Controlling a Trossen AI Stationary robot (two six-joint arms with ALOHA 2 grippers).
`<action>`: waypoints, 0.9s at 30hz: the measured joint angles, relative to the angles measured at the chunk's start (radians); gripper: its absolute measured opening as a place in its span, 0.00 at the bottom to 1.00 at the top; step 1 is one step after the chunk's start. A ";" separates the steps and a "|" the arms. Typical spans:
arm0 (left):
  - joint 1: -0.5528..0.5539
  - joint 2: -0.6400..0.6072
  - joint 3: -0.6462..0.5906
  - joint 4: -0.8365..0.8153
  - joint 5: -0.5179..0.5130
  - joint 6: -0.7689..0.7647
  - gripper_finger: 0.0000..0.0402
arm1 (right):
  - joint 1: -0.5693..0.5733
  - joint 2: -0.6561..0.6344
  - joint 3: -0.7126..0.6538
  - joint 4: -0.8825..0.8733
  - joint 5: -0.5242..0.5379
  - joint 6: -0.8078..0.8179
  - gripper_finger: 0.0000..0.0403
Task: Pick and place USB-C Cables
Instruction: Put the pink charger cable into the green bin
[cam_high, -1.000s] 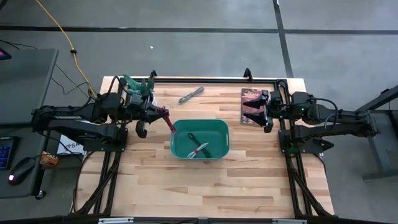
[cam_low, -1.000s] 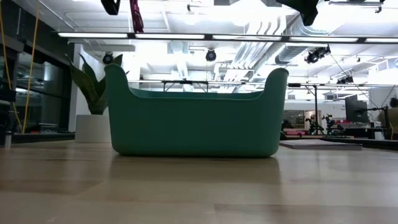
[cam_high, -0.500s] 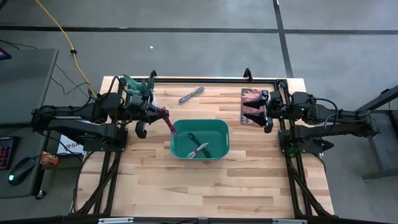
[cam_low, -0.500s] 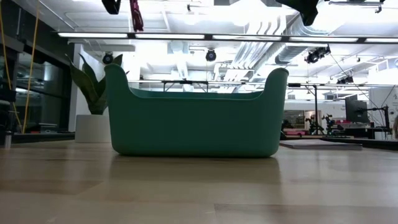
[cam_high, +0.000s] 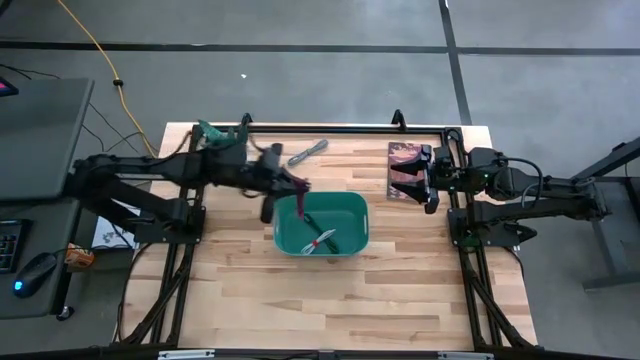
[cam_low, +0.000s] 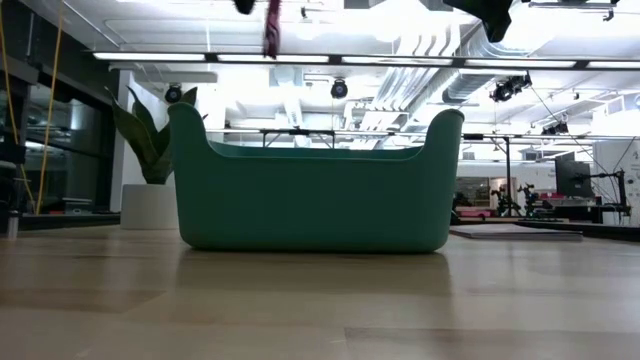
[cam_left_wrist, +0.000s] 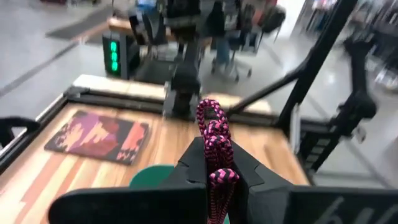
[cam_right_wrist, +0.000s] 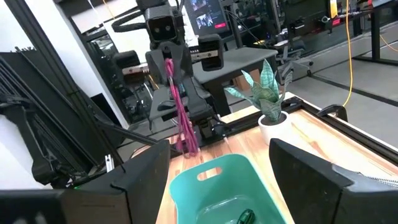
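Note:
My left gripper (cam_high: 288, 184) is shut on the magenta-red USB-C cable (cam_high: 299, 198) and hovers over the left end of the teal bin (cam_high: 352, 238). The low view shows that cable (cam_low: 272, 26) high above the bin (cam_low: 315, 200). Inside the bin lie the dark green cable (cam_high: 310, 221) and the white cable with a red band (cam_high: 322, 242). The grey cable (cam_high: 307, 152) lies flat on the table beyond the bin. My right gripper (cam_high: 428, 181) waits open at the table's right side. My left gripper pinches the magenta-red cable bundle between its two fingers (cam_left_wrist: 193, 167), near the bundle's upper end (cam_right_wrist: 169, 68). The fingers reach in nearly level from the side, tipped slightly down. The bundle is lifted clear and hangs straight down across the fingers' line, its free end (cam_right_wrist: 190, 148) over the bin.
A dark red patterned mat (cam_high: 404, 168) lies on the table by my right gripper. A small potted plant (cam_right_wrist: 268, 93) stands at the far left corner. Black frame rails run along the far edge. Bare wood lies on the near side of the bin.
My left gripper has travelled toward the table's right, from left of the bin to above its left end, carrying the magenta-red cable with it. It has stayed shut on the cable. The cable hangs clear now as then.

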 joint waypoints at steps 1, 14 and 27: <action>0.000 0.038 0.034 -0.025 0.000 0.012 0.00 | 0.000 0.000 0.000 0.000 0.000 0.000 0.66; -0.030 0.409 0.175 -0.144 -0.023 0.038 0.00 | 0.000 0.002 0.000 -0.059 0.000 0.001 0.66; -0.099 0.623 0.175 -0.182 -0.110 0.085 0.00 | 0.000 0.002 0.000 -0.082 0.045 0.001 0.66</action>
